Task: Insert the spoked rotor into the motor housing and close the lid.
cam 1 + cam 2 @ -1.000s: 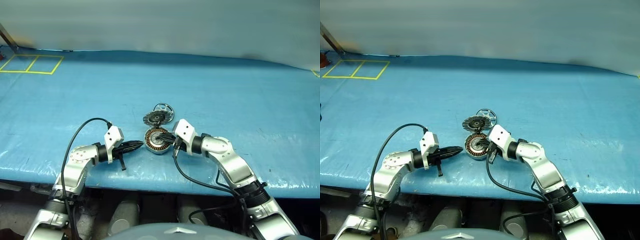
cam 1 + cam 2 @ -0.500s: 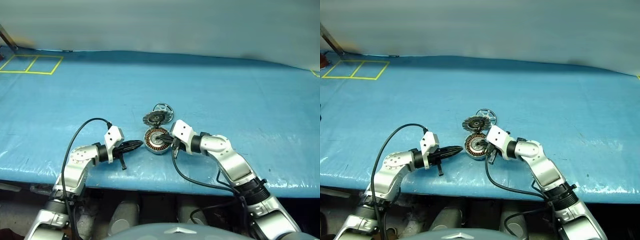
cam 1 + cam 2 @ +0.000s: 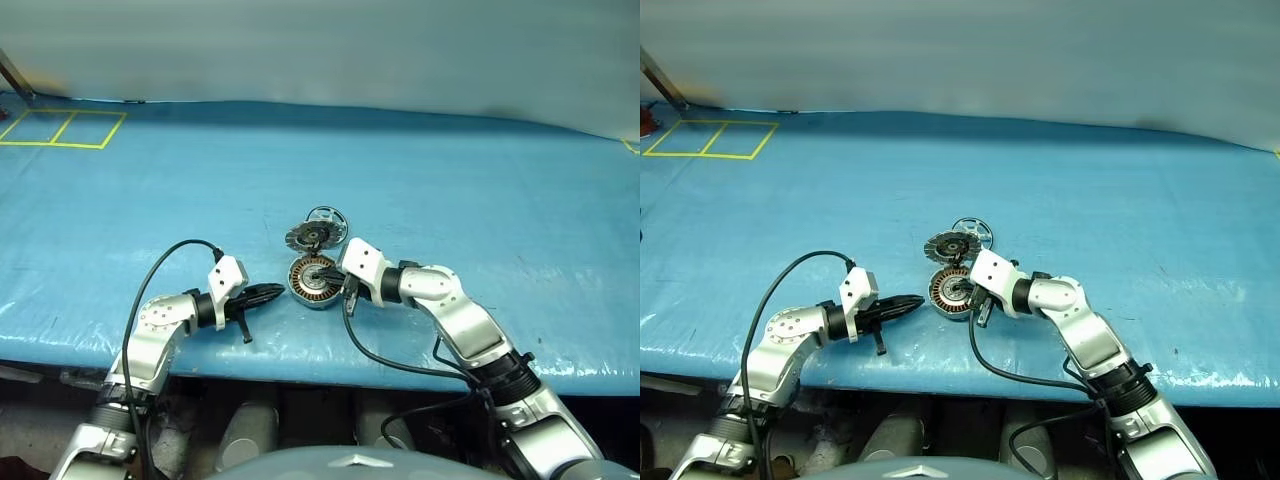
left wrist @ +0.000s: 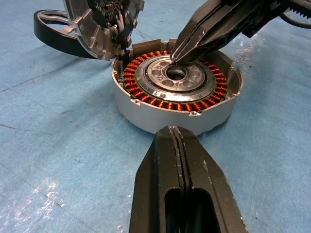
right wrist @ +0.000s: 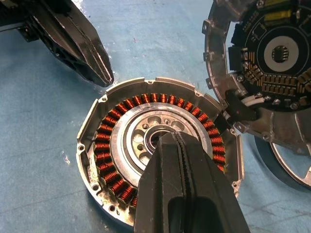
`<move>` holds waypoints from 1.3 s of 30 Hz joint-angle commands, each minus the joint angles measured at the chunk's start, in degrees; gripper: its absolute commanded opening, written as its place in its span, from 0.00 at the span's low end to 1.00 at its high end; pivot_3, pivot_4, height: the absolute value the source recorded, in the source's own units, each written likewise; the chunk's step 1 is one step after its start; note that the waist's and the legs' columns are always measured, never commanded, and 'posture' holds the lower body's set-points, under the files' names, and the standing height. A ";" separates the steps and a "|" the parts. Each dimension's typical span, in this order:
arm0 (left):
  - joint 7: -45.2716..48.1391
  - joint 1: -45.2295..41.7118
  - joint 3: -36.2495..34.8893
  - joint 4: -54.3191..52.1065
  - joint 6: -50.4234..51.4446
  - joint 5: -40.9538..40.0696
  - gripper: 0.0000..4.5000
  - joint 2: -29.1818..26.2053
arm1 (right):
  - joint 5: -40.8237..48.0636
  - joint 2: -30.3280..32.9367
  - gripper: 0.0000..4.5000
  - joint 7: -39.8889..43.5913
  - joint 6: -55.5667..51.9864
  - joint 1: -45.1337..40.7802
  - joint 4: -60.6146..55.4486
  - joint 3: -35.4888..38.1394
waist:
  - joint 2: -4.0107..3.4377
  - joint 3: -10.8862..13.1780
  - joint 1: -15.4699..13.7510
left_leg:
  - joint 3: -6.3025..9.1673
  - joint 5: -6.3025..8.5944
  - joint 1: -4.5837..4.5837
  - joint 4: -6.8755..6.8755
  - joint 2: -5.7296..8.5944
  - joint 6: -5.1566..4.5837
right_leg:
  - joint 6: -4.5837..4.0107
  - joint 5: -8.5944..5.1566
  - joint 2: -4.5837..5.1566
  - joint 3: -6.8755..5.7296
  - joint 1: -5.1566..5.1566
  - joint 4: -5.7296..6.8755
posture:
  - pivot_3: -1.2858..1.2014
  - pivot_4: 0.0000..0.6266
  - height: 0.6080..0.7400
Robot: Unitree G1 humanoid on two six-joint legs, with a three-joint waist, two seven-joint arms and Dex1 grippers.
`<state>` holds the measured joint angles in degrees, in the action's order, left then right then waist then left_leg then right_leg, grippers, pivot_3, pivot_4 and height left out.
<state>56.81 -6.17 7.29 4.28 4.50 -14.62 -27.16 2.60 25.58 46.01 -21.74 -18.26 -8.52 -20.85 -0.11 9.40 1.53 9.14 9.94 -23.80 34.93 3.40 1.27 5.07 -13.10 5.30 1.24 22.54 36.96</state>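
The motor housing [image 3: 311,279] lies open on the blue table, copper windings ringing its silver hub [image 4: 176,74]. Its lid [image 3: 308,237] stands tilted up at the far edge, ribbed and circuit side showing [image 5: 272,58]. The spoked rotor [image 3: 329,218] lies flat on the table just behind the lid, partly hidden by it. My right gripper [image 3: 326,274] is shut, its tip right over the hub's centre hole [image 4: 177,54]; whether it touches I cannot tell. My left gripper [image 3: 279,291] is shut and empty, its tip [image 4: 177,133] just short of the housing's near-left wall.
The blue table cover [image 3: 480,200] stretches wide around the parts. Yellow tape squares [image 3: 60,128] mark the far left corner. The table's front edge [image 3: 300,360] runs just below both arms.
My right wrist has barely moved over the housing. The left arm, housing, lid and rotor have stayed put.
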 commanded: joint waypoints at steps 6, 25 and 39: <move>-0.04 0.11 -0.22 -0.49 -0.96 -0.16 0.00 0.22 | 1.71 -0.69 0.00 0.69 0.29 -0.40 -3.06 1.03 | 0.00 0.00 0.00 | 0.00 0.00 0.00 0.00 0.00 0.00 | -0.01 -0.01 0.00 0.00 0.00 0.00 | 0.52 0.24 1.00; -0.14 0.52 -0.25 -0.64 -1.07 0.28 0.00 0.16 | -1.48 -1.28 0.00 0.98 2.29 -0.76 4.64 -1.34 | -0.01 0.00 0.11 | 0.00 0.00 0.07 -0.01 -0.01 0.00 | -0.02 -0.01 -0.01 -0.01 0.02 0.00 | 0.52 0.24 1.00; -0.30 0.63 -1.07 -0.76 -1.12 -0.52 0.00 0.17 | 3.11 -0.82 0.00 -2.83 0.28 1.21 -5.15 6.83 | 0.00 0.01 -0.17 | 0.01 0.00 -0.02 -0.07 0.00 0.00 | 0.00 0.00 0.00 0.00 0.05 -0.02 | 0.52 0.24 1.00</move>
<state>56.48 -5.47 7.28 4.30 4.43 -14.25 -27.04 4.53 23.74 43.53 -20.80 -17.37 -10.47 -16.83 -0.11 9.41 1.37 9.15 9.95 -23.82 34.86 3.42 1.27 5.06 -13.11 5.32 1.23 22.58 36.92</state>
